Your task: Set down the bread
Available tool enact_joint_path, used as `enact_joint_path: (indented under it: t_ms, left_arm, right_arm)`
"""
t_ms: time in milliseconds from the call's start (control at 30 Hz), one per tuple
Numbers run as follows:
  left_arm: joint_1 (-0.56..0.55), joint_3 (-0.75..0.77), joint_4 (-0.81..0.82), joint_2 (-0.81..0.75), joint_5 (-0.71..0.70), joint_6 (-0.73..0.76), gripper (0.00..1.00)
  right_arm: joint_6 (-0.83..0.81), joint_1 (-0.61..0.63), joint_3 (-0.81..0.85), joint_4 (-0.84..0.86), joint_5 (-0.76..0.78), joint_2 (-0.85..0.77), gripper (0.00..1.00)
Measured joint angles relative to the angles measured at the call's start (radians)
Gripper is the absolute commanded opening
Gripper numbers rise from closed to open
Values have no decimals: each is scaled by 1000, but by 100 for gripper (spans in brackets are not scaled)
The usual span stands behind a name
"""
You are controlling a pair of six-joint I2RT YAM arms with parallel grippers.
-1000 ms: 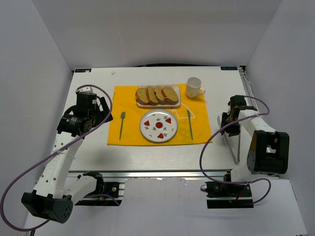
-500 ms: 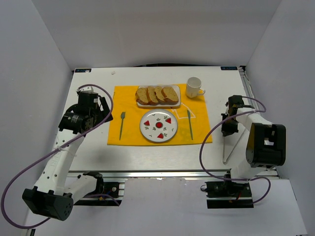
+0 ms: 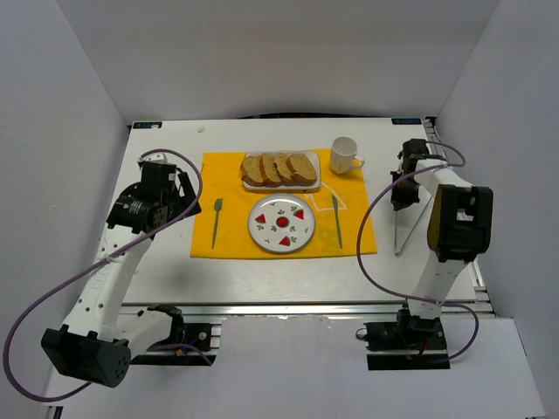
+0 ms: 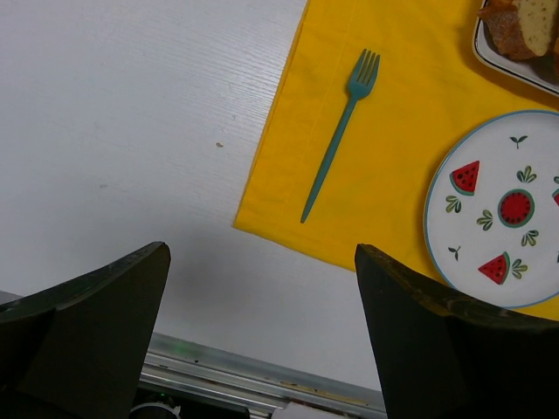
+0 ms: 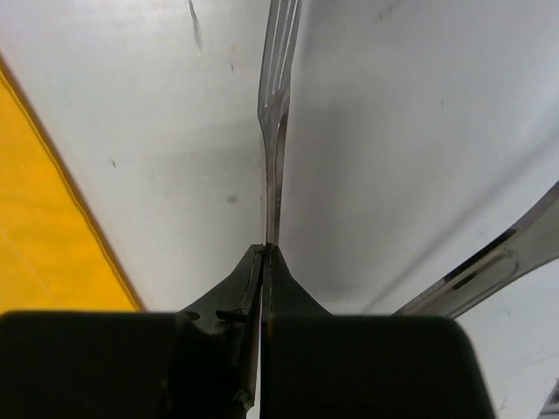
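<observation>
Several oval tan bread slices (image 3: 279,168) lean in a row on a white rectangular tray (image 3: 281,186) at the back of the yellow placemat (image 3: 231,240). None is held. The left wrist view shows one end of the row (image 4: 517,22). The round watermelon-print plate (image 3: 282,224) lies bare in front of the tray, also in the left wrist view (image 4: 489,188). My left gripper (image 3: 175,194) (image 4: 260,262) is open and empty, over the table left of the mat. My right gripper (image 3: 402,194) (image 5: 265,251) is shut on one arm of silver metal tongs (image 3: 399,231) (image 5: 278,105), right of the mat.
A teal fork (image 3: 217,220) (image 4: 336,140) lies left of the plate and a teal knife (image 3: 336,220) right of it. A white mug (image 3: 344,154) stands at the mat's back right corner. A metal rail (image 3: 445,161) runs along the table's right edge.
My right gripper has moved toward the back of the table with the metal tongs, whose free end has swung left. My left gripper has shifted slightly toward the back.
</observation>
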Motion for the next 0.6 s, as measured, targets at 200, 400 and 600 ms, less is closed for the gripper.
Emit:
enact_joint_path:
  t_ms: [200, 400, 600]
  left_arm:
    - [0, 1, -14, 13, -11, 0, 98]
    - [0, 2, -18, 15, -15, -2, 98]
    - [0, 2, -16, 15, -15, -5, 98]
  right_arm:
    - [-1, 0, 114, -35, -23, 98, 0]
    - [8, 0, 133, -45, -31, 111, 28]
    - [39, 0, 124, -58, -48, 73, 76]
